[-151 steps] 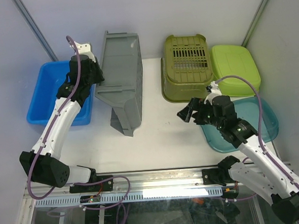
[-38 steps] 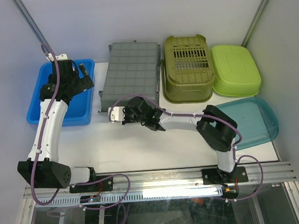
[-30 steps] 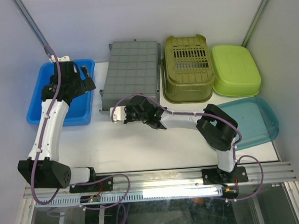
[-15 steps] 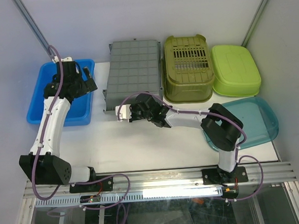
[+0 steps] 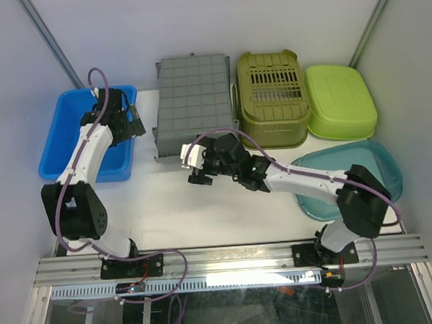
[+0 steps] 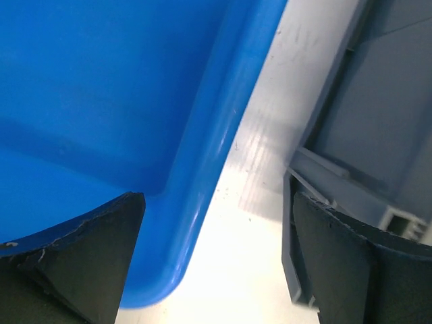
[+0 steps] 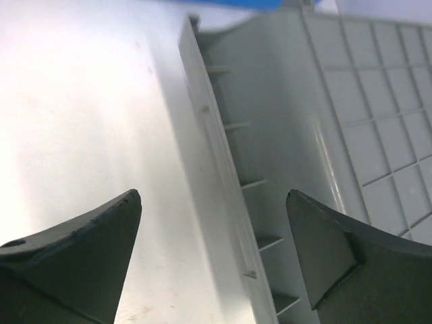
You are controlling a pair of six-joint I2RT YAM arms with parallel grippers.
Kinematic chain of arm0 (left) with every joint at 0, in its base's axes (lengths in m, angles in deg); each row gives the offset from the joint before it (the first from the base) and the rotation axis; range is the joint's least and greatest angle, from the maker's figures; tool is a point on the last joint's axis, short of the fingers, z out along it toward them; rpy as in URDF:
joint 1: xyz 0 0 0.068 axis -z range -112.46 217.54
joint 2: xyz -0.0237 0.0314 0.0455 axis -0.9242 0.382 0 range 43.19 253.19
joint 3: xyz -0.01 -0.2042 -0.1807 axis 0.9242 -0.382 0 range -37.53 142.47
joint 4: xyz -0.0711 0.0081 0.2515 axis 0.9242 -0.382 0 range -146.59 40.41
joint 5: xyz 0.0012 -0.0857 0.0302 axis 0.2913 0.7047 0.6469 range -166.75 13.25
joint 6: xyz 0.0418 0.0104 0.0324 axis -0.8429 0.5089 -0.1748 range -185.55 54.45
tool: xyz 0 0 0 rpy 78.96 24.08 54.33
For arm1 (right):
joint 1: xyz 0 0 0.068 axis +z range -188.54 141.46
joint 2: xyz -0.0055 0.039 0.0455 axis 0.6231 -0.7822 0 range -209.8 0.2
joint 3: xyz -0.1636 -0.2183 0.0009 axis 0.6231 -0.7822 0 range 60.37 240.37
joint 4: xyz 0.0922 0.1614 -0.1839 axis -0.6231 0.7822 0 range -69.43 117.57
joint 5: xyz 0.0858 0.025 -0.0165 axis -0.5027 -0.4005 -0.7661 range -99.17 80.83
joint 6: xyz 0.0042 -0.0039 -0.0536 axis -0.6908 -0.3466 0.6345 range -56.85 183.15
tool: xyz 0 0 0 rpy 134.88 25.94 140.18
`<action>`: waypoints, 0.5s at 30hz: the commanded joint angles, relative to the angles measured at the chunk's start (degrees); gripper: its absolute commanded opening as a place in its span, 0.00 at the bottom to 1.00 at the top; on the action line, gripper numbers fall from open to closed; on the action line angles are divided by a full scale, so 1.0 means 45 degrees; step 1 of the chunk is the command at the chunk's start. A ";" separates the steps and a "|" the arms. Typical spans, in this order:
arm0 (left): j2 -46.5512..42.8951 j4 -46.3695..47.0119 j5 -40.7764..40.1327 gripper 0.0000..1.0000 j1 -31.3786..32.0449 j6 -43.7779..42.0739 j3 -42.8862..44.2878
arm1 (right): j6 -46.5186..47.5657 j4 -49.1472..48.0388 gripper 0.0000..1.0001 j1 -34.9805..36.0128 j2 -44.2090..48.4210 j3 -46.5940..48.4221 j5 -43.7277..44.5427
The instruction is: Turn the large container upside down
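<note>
Grid-ribbed plastic faces up at me: the large grey container (image 5: 194, 104) lies upside down at the far edge of the bench (image 5: 167, 209), about midway along it. It sits between the blue bin (image 5: 64, 142) toward the far left corner and the olive basket (image 5: 271, 100), just beside the latter.

My left claw (image 5: 131, 123) hangs over the strip between the bin and the container, spread wide with nothing in it. The overhead camera shows that only roughly. My left wrist camera shows the detail, with one finger (image 6: 74, 270) low over the bin's rounded corner and the other beside the container's flanged corner, bare bench between them.

My right claw (image 5: 195, 163) sits by the middle of the container's near side, also wide open and empty. From above it looks close to the near rim, but I cannot tell whether it touches. The right wrist camera shows the ribbed rim running up through the gap between my fingers (image 7: 74, 263), with bench on one side and the squared underside on the other. Neither finger meets the plastic there.

Only the overhead camera takes in the right side of the bench. A lime green lid (image 5: 340, 99) lies in the far right corner, and a teal lid (image 5: 370, 167) lies nearer along the right edge.
</note>
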 commanded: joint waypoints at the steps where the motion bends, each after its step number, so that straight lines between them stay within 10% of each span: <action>1: 0.1288 0.0841 -0.0710 0.94 -0.0116 -0.0523 0.0821 | -0.2848 0.0707 0.93 0.0931 0.1931 0.0029 -0.0127; 9: 0.2709 0.1206 -0.0672 0.55 -0.0140 -0.0429 0.1331 | -0.6546 0.0821 0.99 0.1529 0.5491 -0.2303 0.0296; 15: 0.2022 0.1163 0.0123 0.02 -0.0113 -0.0372 0.1864 | -0.7379 0.2014 0.99 0.1538 0.9033 -0.3545 0.2005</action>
